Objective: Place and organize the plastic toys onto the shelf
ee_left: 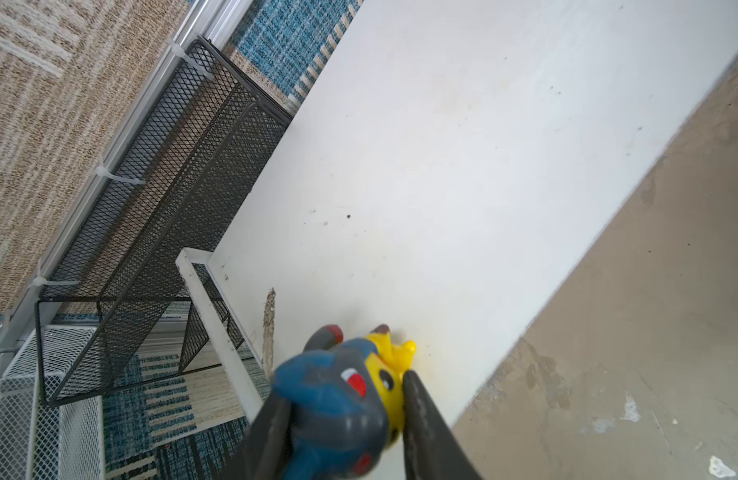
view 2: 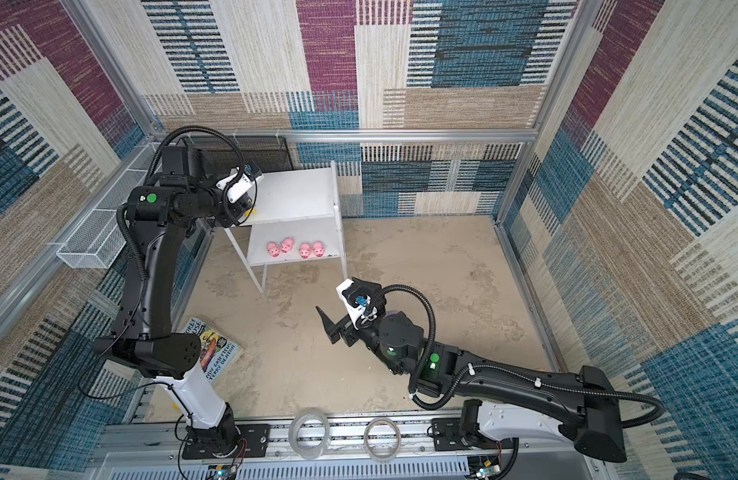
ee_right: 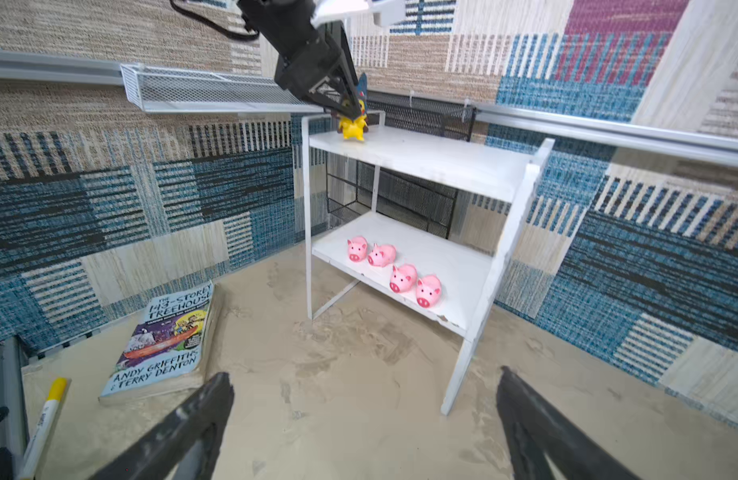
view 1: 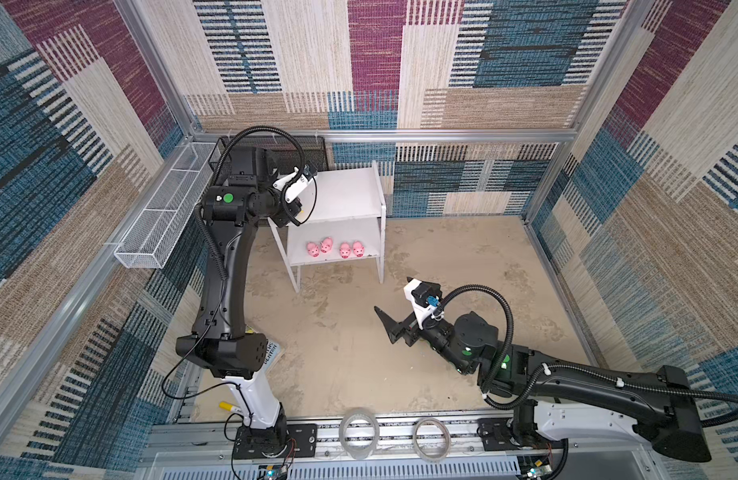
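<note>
Behind the shelf (ee_right: pixel 442 162) stands a mesh rack (ee_right: pixel 421 114).

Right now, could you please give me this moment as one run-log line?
left gripper: shut on yellow blue-hooded toy at shelf top board | right gripper: open, empty, over table | lower board: four pink pigs

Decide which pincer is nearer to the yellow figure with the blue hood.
Left. The left pincer grips the yellow figure at the top tier of the shelf; the right pincer hangs open above the floor in front of it, well apart.
</note>
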`<state>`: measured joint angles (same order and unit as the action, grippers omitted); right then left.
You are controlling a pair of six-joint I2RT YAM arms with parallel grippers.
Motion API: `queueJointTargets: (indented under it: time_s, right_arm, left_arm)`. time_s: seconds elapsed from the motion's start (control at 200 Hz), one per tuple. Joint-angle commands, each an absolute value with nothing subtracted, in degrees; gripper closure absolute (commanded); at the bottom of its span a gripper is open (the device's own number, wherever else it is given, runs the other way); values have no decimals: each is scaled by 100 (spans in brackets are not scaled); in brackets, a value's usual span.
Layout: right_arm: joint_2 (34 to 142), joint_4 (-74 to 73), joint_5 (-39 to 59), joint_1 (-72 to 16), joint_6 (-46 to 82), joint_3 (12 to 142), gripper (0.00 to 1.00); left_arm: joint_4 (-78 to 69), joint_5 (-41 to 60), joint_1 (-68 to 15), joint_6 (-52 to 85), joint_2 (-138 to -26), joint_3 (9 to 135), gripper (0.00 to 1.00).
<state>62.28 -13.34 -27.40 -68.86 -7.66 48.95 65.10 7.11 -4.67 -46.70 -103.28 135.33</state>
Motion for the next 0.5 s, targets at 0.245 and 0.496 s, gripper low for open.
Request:
queueJointTargets:
  time_s: [0.245, 0.496]
  right_arm:
    - [6470, -1318, -2280, -6886, -1060, 5509, 0]
    - [6497, -1294, -2250, -6887, -1118, 5591, 1]
  left_arm:
    - [6565, 898, -356, -4843, -10354, 13614, 83]
    - [6566, 967, -330, -4860, -10406, 13621, 83]
